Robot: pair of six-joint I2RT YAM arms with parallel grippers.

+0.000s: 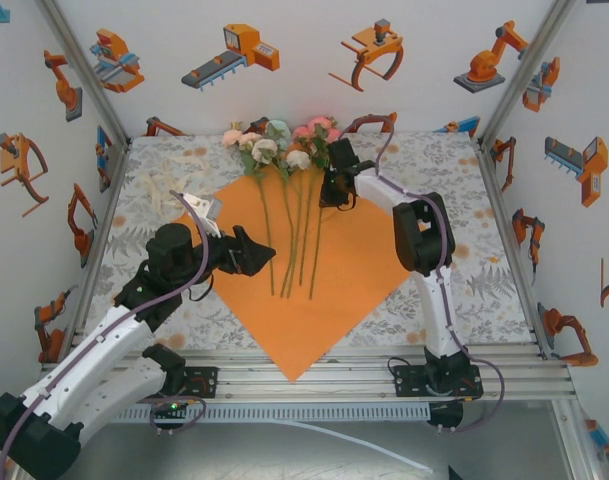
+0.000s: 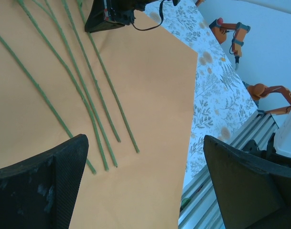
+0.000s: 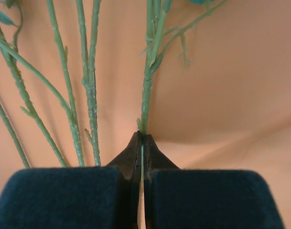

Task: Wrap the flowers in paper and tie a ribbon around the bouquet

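Leaf-printed tablecloth (image 1: 454,260) under white walls (image 1: 314,100) patterned with orange robot drawings (image 1: 232,55). On it the paper (image 1: 354,260), a matte bright-orange sheet, lies turned as a diamond. The flowers (image 1: 284,150) rest across the paper, blooms over its far corner, thin knobbly green stems fanned toward its centre. Your right gripper (image 1: 336,190) (image 3: 142,143), by the paper's far-right edge, has its jaws pressed together on one stem (image 3: 146,95). Your left gripper (image 1: 256,252) (image 2: 145,162) hovers wide open and empty over the paper's left half, beside the stem ends. A pale strip off the paper's left edge is probably the ribbon (image 1: 156,188). Risk: the wire-thin stem could slip or twist out of so narrow a pinch, and dragging it may scatter the loose stems or rumple the sheet, which looks likely to crease readily.
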